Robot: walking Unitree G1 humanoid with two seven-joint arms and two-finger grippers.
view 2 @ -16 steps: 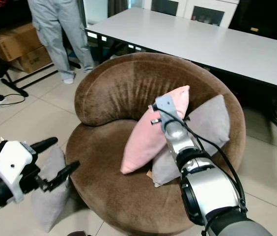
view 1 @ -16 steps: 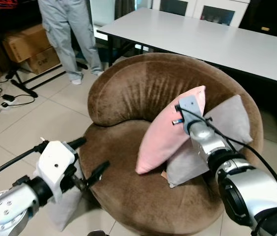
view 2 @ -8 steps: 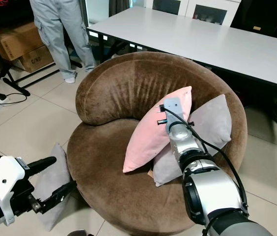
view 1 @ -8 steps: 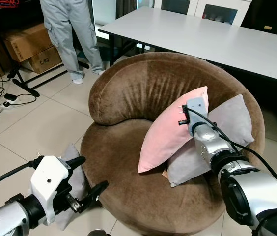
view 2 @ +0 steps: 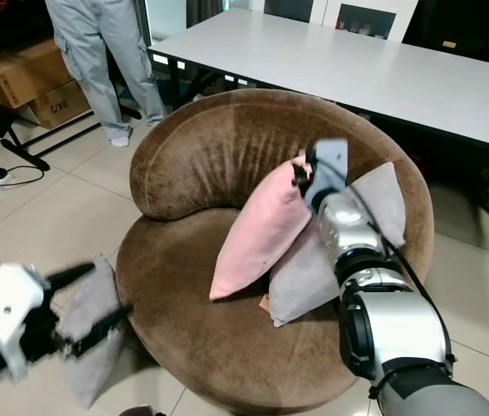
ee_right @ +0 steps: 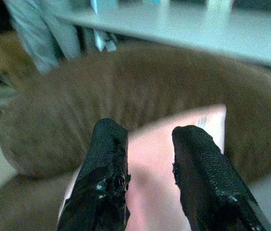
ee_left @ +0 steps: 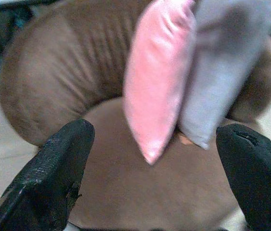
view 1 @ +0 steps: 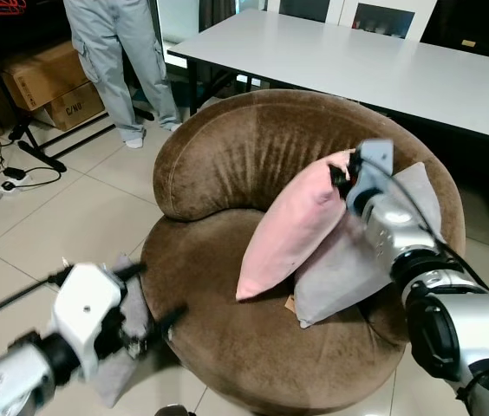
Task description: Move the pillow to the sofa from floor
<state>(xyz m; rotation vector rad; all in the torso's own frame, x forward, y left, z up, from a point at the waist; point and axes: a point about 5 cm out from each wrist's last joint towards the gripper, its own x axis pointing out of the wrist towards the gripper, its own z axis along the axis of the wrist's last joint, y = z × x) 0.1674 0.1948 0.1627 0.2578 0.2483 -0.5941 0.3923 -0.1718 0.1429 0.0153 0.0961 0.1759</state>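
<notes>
A pink pillow (view 1: 292,225) stands on the round brown sofa (view 1: 227,165), leaning against a grey pillow (view 1: 357,260). My right gripper (view 1: 342,176) is at the pink pillow's top corner. In the right wrist view its fingers (ee_right: 107,159) stand apart, with the pink pillow (ee_right: 150,168) beyond the gap. A second grey pillow (view 2: 93,334) leans on the floor against the sofa's left side. My left gripper (view 2: 97,299), blurred, hovers just over it. It is open, with its fingers (ee_left: 58,163) spread wide and nothing between them.
A long white table (view 1: 357,61) stands behind the sofa. A person (view 1: 114,52) stands at the back left beside cardboard boxes (view 1: 45,82). Cables (view 1: 2,173) lie on the tiled floor at the far left.
My right gripper has moved right and a little up, from the pink pillow's front to its top corner. My left arm stayed beside the floor pillow and is now blurred.
</notes>
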